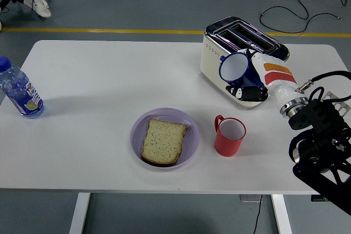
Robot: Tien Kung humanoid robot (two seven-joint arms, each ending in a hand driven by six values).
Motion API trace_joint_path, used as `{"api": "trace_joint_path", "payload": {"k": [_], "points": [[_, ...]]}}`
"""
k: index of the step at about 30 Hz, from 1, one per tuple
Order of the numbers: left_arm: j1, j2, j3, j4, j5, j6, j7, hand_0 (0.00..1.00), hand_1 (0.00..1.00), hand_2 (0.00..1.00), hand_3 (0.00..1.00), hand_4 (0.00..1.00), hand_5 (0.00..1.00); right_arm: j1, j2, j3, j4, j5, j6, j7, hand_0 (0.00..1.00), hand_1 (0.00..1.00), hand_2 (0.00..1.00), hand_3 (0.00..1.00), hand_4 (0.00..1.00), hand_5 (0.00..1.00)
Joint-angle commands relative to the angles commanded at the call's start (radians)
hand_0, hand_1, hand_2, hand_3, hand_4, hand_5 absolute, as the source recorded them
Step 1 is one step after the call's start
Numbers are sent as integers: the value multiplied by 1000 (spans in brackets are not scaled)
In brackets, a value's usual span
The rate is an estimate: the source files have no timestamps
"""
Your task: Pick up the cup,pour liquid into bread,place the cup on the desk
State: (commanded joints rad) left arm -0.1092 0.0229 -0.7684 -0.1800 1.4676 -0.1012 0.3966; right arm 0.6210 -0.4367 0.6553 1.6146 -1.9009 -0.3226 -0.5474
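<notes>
Right hand (256, 80) is holding the blue cup (236, 69) up in front of the toaster (233, 53), w/ toaster blocking right behind. Red cup (229, 136) is standing just right of the plate (164, 138), below the path toward the bread (163, 141). Table (98, 80) is lying open btwn plate and bottle (19, 91) at far left; near edge also open.
</notes>
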Motion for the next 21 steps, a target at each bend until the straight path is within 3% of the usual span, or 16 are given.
{"api": "trace_joint_path", "payload": {"k": [9, 21], "points": [[0, 1, 4, 0, -1, -3, 3, 359, 354, 441, 756, 658, 998, 158, 9, -205, -43, -48, 43, -39, 203, 273, 513, 568, 644, 36], [2, 3, 7, 0, -7, -6, 5, 356, 350, 440, 756, 659, 998, 324, 43, -417, -60, -88, 72, -36, 212, 276, 511, 571, 630, 40]]}}
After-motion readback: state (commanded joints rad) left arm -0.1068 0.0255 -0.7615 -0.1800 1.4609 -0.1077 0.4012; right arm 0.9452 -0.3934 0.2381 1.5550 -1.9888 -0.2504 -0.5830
